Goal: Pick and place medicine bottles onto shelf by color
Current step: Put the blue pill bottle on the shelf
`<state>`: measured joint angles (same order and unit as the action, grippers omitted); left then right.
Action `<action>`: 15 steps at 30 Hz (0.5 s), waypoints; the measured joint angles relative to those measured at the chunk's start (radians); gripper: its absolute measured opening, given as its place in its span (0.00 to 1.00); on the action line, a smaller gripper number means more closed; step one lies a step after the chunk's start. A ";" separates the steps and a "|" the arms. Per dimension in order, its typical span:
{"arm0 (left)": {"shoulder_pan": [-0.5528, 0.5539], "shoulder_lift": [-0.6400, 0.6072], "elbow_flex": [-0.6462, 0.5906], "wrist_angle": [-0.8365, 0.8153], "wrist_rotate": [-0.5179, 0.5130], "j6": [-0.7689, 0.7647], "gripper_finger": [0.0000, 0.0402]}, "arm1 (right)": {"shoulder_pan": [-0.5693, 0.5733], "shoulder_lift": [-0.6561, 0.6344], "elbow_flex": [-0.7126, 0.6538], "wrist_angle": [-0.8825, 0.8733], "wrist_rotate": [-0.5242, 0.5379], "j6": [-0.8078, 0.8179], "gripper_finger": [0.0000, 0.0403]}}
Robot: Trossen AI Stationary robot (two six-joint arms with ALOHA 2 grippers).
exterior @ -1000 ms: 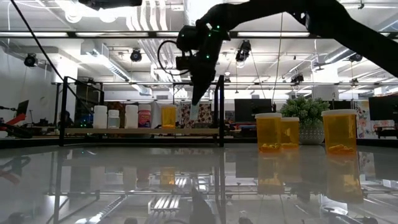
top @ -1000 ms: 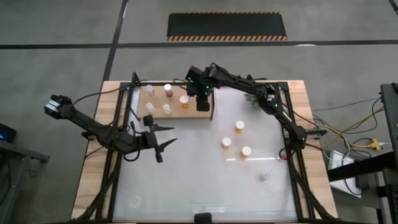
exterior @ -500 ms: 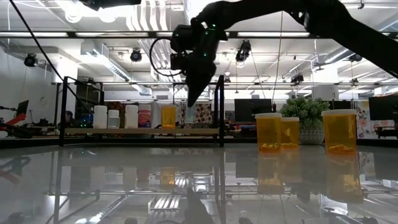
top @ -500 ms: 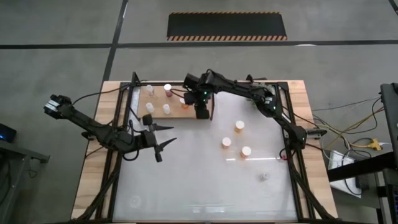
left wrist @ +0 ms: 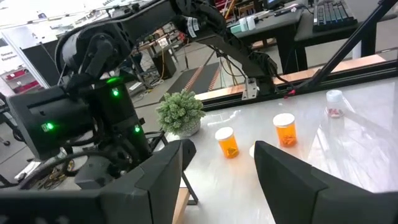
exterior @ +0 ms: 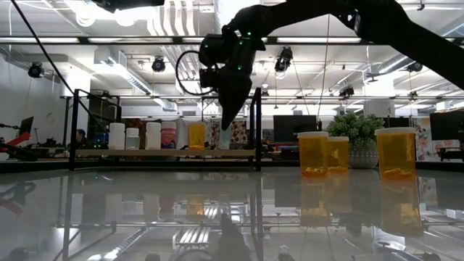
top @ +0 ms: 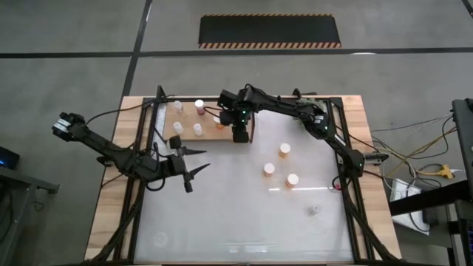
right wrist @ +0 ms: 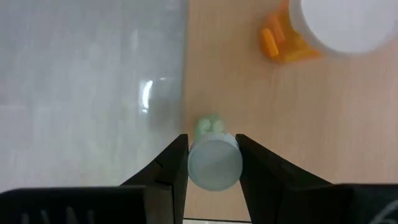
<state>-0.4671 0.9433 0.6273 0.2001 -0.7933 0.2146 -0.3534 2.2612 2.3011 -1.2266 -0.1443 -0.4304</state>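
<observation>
One bottle [right wrist: 214, 163] is held between the right gripper [right wrist: 212, 167] fingers above the shelf [right wrist: 261, 106], at its 3 o'clock end; next it must lower and release. The left gripper [top: 191, 168] waits with fingers apart.

Looking down, we see a grey concrete floor [top: 66, 37] crossed by dark seams, with a black mat [top: 270, 30] edged in orange stripes at the top centre of the frame. At tabletop height, we look into a large workshop: white ceiling ducts [exterior: 170, 18], hanging lamps [exterior: 159, 64], dark monitors [exterior: 302, 125] and cluttered desks [left wrist: 292, 22].
</observation>
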 joint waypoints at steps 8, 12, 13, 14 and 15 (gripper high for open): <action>0.000 0.002 -0.001 0.000 0.001 0.000 0.46 | 0.000 0.000 -0.005 0.017 0.015 0.004 0.34; 0.000 0.002 -0.001 0.000 0.001 0.000 0.46 | 0.000 0.000 -0.005 0.025 0.015 0.003 0.41; 0.000 0.002 -0.001 0.000 0.001 0.000 0.46 | 0.000 0.000 -0.005 0.028 0.015 0.003 0.42; 0.000 0.002 -0.001 0.000 0.001 0.000 0.46 | 0.000 0.000 -0.005 0.029 0.015 0.003 0.43; 0.000 0.002 -0.001 0.000 0.001 0.000 0.46 | 0.000 0.000 -0.004 0.028 0.015 0.002 0.44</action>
<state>-0.4671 0.9455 0.6266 0.1997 -0.7921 0.2146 -0.3534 2.2612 2.2970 -1.1983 -0.1295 -0.4285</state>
